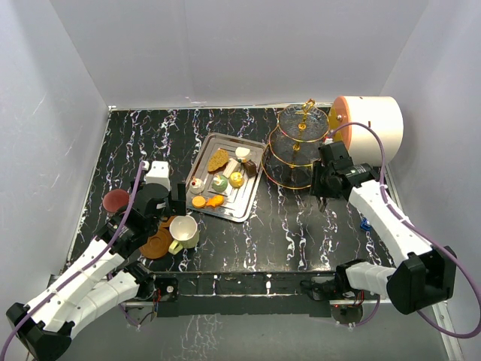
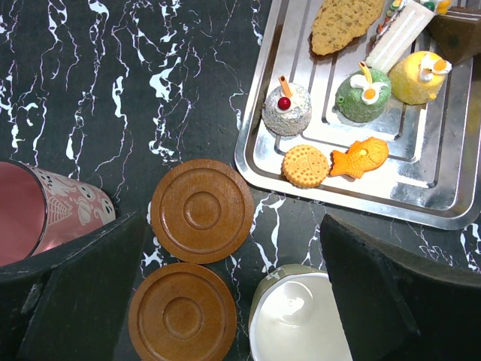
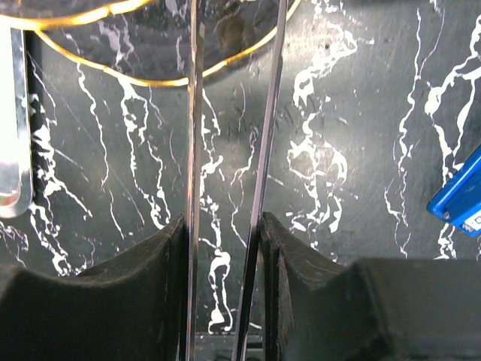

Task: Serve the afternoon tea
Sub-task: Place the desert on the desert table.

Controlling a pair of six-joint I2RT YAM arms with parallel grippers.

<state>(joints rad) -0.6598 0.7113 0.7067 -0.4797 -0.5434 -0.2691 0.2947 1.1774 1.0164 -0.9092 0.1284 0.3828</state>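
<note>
Only the left wrist view showed 2 ringed brown saucers point(image 2: 202, 210), cream cup point(image 2: 297, 320) at 5 o'clock, under the left gripper's point(image 2: 231, 226) spread jaws. Whether the right gripper's point(image 3: 224, 222) jaws pinched anything, I couldn't tell.

Under the left gripper point(image 2: 233, 229), between its fingers, are the two saucers point(image 2: 202, 210). One is close to the wrist, and the other is just ahead of it, almost touching. A cup point(image 2: 45, 214) sits at the outer side of the left finger. A second cup point(image 2: 297, 316) sits by the right finger, just beside the nearer saucer. Ahead and to the right is the tray point(image 2: 421, 192), with the cakes point(image 2: 286, 109) on it. Ahead of the right gripper point(image 3: 224, 226) is the stand point(image 3: 150, 37), with the tray's edge on its left and a small object point(image 3: 458, 192) on its right.
</note>
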